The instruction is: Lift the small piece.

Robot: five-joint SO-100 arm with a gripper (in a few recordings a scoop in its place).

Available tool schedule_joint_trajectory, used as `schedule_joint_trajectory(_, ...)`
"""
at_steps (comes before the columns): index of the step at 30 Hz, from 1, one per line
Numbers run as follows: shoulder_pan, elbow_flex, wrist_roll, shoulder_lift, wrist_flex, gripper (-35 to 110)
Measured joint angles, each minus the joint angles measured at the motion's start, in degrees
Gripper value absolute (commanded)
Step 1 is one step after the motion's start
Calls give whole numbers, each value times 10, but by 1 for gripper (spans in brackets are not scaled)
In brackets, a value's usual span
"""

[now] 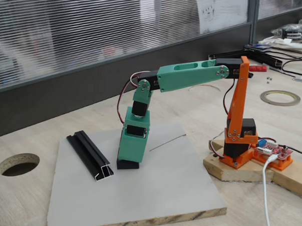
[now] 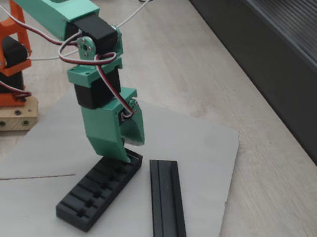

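grey board point(image 2: 202, 143) (far edge bare), fingers point(image 2: 127, 149) over ribbed block point(image 2: 99, 190)

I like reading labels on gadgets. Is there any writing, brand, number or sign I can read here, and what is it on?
No text here can be read.
Paper sheets on the window: printed drawings and lines, too blurred to read.
Servo motor above the end effector: a small pale label, too small to read.
Red circuit board: any markings are too small to read.
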Motion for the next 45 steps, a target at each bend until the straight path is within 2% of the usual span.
schedule_joint_trajectory(4,-11,0,0,1,0,24)
schedule_joint_trajectory(13,-67,0,0,1,0,24)
schedule_joint_trajectory(45,-65,0,0,-3,0,24)
